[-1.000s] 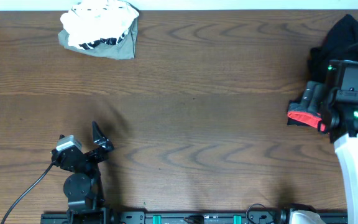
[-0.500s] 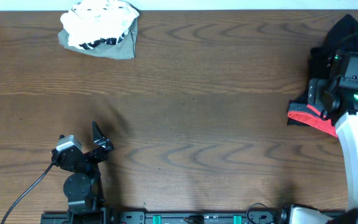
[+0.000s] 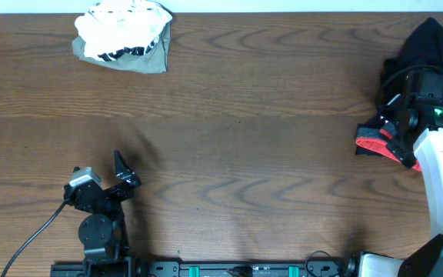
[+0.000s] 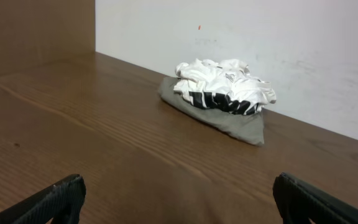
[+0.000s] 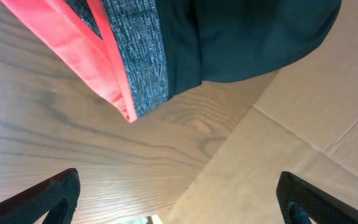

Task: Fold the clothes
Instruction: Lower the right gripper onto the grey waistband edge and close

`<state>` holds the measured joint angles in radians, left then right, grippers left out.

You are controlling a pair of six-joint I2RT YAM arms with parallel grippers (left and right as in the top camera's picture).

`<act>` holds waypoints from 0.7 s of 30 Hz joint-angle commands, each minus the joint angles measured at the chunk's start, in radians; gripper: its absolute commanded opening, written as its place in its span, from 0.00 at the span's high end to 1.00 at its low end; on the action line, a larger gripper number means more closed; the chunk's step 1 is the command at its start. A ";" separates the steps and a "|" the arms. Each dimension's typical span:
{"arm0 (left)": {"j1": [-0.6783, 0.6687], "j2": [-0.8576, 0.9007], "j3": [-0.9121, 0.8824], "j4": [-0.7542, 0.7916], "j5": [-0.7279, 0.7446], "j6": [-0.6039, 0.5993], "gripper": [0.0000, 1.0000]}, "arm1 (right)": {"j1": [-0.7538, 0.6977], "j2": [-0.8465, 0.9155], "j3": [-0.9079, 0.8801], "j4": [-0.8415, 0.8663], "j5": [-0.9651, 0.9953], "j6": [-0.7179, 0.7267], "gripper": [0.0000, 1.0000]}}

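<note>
**Both grippers wide open, clothes lying at opposite ends of the table**

The black garment [image 3: 431,42] lies bunched at the far right edge of the wooden table [image 3: 268,115]. It is soft and dark, with a heathered grey band [image 5: 138,56] running along one side. Just outside that band is a coral-red edge [image 5: 73,50]. From overhead, the red edge shows as a bright strip at the near-left corner of the heap. In the right wrist view the fabric lies on the wood, and the band and edge end together in a corner. A tan cardboard-like surface [image 5: 303,124] sits beside it.

The right gripper [image 5: 179,202] hangs over this garment. Its fingers are spread as far apart as they go, with nothing between them, and whether the tips touch the cloth cannot be told.

A second heap sits at the far left, close to the white wall [image 4: 291,50]. It is a crumpled white garment [image 4: 222,84] with black lettering, resting on an olive-grey cloth [image 4: 229,124].

The left gripper [image 4: 179,208] hangs above the table near the front edge, well apart from that heap. Its fingers are also fully spread and hold nothing.
</note>
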<state>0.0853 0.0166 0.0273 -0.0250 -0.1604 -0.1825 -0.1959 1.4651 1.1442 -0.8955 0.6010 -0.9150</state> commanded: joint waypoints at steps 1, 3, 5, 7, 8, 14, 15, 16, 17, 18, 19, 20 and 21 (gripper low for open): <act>0.006 -0.006 -0.023 -0.031 -0.005 0.006 0.02 | -0.022 -0.002 -0.011 0.030 -0.001 -0.103 0.01; 0.006 -0.006 -0.023 -0.031 -0.005 0.006 0.02 | -0.025 0.000 -0.039 0.060 -0.002 -0.104 0.01; 0.006 -0.006 -0.023 -0.031 -0.006 0.006 0.02 | -0.024 0.001 -0.075 0.089 -0.003 -0.104 0.01; 0.006 -0.006 -0.023 -0.031 -0.005 0.006 0.02 | -0.024 0.002 -0.126 0.133 -0.002 -0.111 0.01; 0.006 -0.006 -0.023 -0.031 -0.005 0.006 0.02 | -0.024 0.002 -0.150 0.156 0.000 -0.121 0.01; 0.006 -0.006 -0.023 -0.031 -0.005 0.006 0.02 | -0.024 0.002 -0.298 0.354 0.045 -0.168 0.01; 0.006 -0.006 -0.023 -0.031 -0.006 0.006 0.02 | -0.024 0.002 -0.312 0.378 0.044 -0.176 0.01; 0.006 -0.006 -0.023 -0.031 -0.005 0.006 0.02 | -0.024 0.002 -0.329 0.410 0.045 -0.187 0.01; 0.006 -0.006 -0.023 -0.031 -0.005 0.006 0.02 | -0.025 0.002 -0.343 0.440 0.044 -0.191 0.01; 0.006 -0.006 -0.023 -0.031 -0.005 0.006 0.02 | -0.026 0.002 -0.356 0.465 0.037 -0.190 0.01; 0.006 -0.006 -0.023 -0.031 -0.005 0.006 0.02 | -0.026 0.002 -0.369 0.487 0.026 -0.190 0.01; 0.006 -0.006 -0.023 -0.031 -0.005 0.006 0.02 | -0.026 0.002 -0.378 0.503 0.016 -0.191 0.01; 0.006 -0.006 -0.023 -0.031 -0.005 0.006 0.02 | -0.026 0.002 -0.390 0.520 0.005 -0.190 0.01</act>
<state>0.0853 0.0166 0.0273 -0.0250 -0.1604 -0.1825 -0.2131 1.4658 0.7815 -0.3946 0.6201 -1.0824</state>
